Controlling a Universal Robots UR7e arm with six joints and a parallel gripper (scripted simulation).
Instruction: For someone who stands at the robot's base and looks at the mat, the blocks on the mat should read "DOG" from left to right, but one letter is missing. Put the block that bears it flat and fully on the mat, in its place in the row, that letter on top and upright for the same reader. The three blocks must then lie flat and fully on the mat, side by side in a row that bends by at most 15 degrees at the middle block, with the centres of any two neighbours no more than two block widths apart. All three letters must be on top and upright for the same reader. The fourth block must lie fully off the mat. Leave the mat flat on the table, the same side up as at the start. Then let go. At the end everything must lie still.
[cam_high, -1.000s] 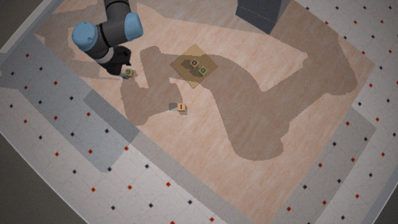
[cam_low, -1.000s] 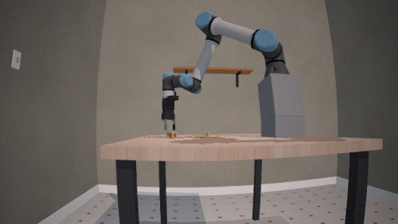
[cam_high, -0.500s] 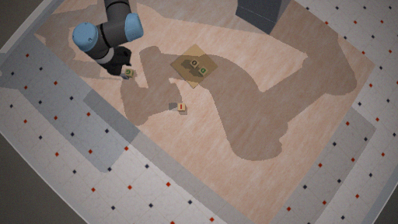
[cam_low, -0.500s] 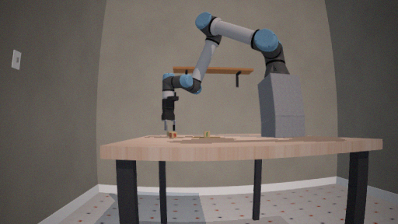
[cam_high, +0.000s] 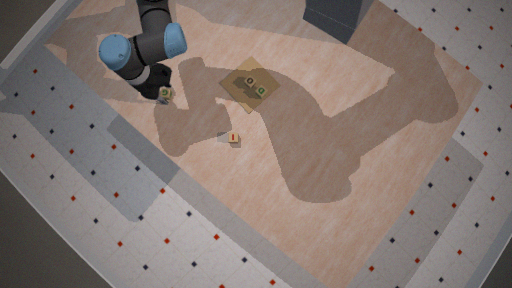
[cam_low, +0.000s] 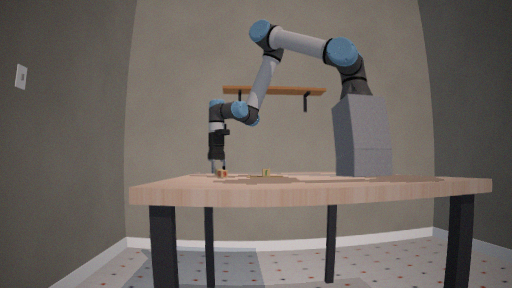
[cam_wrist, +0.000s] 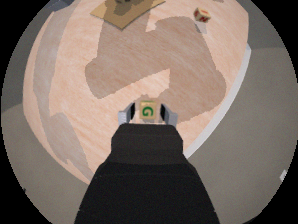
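Note:
The brown mat (cam_high: 249, 83) lies on the table and carries two blocks side by side, one with a dark O (cam_high: 250, 81) and one with a green D (cam_high: 260, 91). The mat also shows in the wrist view (cam_wrist: 127, 6). The G block (cam_high: 165, 92) (cam_wrist: 148, 111) lies on the table near the left edge, off the mat, its green G on top. My gripper (cam_high: 163, 96) is open and hangs right over the G block, its fingers on either side of the block in the wrist view (cam_wrist: 148, 116). Nothing is gripped.
A block with a red I (cam_high: 233, 137) lies on the table off the mat, and it shows in the wrist view (cam_wrist: 201, 16) too. The robot's grey pedestal (cam_high: 334, 15) stands at the far side. The table edge runs close to the G block.

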